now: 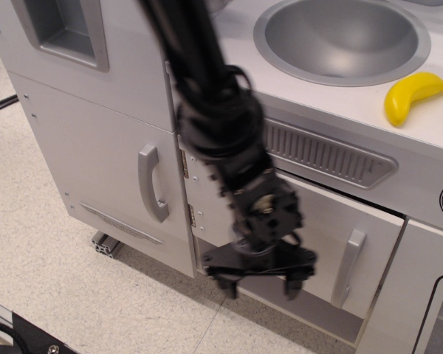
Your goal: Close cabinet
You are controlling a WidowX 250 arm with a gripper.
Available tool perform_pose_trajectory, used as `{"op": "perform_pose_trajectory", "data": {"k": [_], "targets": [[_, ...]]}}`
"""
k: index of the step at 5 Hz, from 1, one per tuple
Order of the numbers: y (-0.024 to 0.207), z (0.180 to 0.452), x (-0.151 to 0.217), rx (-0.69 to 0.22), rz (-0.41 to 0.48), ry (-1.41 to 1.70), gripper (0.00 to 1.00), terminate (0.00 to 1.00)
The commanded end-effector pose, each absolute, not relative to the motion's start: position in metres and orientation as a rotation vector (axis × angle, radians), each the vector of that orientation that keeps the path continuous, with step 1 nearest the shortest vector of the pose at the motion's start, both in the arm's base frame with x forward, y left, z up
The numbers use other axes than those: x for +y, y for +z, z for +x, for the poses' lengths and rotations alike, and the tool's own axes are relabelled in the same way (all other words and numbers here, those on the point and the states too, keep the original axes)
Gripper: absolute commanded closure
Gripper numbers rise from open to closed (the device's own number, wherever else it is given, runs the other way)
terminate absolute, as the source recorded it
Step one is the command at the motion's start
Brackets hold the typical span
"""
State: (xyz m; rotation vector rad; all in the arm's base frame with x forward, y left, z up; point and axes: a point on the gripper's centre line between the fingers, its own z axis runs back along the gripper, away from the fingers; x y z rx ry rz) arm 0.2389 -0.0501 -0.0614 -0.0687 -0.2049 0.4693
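Observation:
The cabinet (321, 228) is the white compartment under the sink. Its flat white door has a grey vertical bar handle (348, 258) and two small metal hinges (184, 164) on its left edge. The door stands slightly ajar, with a dark gap along its top right edge and the compartment floor showing below it. My black gripper (260, 286) hangs in front of the door's lower left part, left of the handle. It is open and empty, fingers pointing down. The arm is motion-blurred and hides the door's left half.
A taller white door with a curved grey handle (153, 183) stands to the left. A grey sink (343, 37) and a yellow banana (413, 94) are on the counter. A window door (439, 317) is at lower right. Speckled floor lies below.

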Motion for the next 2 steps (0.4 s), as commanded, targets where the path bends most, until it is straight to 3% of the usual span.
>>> {"op": "perform_pose_trajectory", "data": {"k": [1, 2], "targets": [[-0.0408, 0.2398, -0.0346, -0.238, -0.075, 0.411, 0.00, 0.00], [-0.0408, 0.2398, -0.0346, -0.238, -0.075, 0.411, 0.00, 1.00]]}}
